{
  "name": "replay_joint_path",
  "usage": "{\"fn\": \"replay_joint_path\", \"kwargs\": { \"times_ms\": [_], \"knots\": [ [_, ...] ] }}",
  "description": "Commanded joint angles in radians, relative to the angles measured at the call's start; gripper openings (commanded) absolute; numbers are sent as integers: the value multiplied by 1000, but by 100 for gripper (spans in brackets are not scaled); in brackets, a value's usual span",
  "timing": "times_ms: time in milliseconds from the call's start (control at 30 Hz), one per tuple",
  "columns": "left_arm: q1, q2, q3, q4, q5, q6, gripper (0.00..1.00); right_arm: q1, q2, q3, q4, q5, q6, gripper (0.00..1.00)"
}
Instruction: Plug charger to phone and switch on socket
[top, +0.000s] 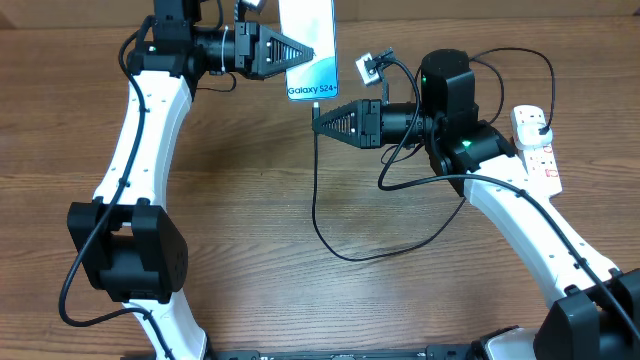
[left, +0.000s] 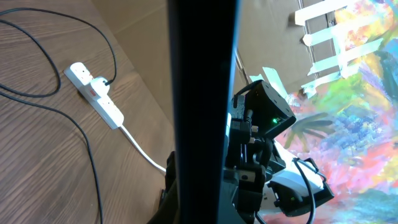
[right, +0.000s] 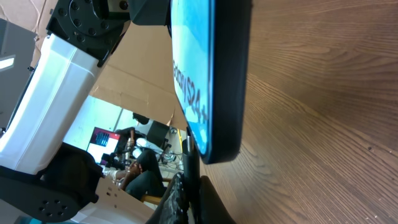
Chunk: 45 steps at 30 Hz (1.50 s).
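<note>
Left pincer: the left gripper (top: 306, 50) is pressed shut on the side of the phone (top: 322, 40) and holds it by the edge.
Right pincer: the right gripper (top: 317, 121) is shut and pinches the charger (top: 314, 195) close to its small tip.
Where the phone is: at the far side of the table (top: 250, 200), with the "Galaxy S24" words at the end that faces the right gripper. Its low edge does not touch the wood.
Where the tip is: just at the phone's bottom end. It is too small to see if it is in the hole yet.
Where the cable goes: it hangs down from the tip, makes a big loop on the table, and runs to the white plug (top: 541, 122) that sits in the socket (top: 537, 150).
Where the socket is: far over on the right, well apart from both grippers. I cannot tell if its switch is on.
Step now: I think it is the push of the tip into the phone.
What could go wrong, one: the tip may be a bit crooked, so it bumps the edge and slides past the hole.
What could go wrong, two: a hard push could make the phone slip or turn, since only its edge is held.
What could go wrong, three: the loop runs under the right arm, so a reach for the switch could snag it and tug the tip out.
</note>
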Motion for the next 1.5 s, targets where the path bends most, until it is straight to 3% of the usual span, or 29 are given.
{"fn": "replay_joint_path", "kwargs": {
  "times_ms": [0, 1467],
  "knots": [
    [-6, -13, 16, 4, 40, -3, 4, 4, -15, 24, 3, 2, 4, 4],
    [-19, -13, 16, 5, 40, 9, 4, -29, -15, 24, -6, -14, 7, 4]
  ]
}}
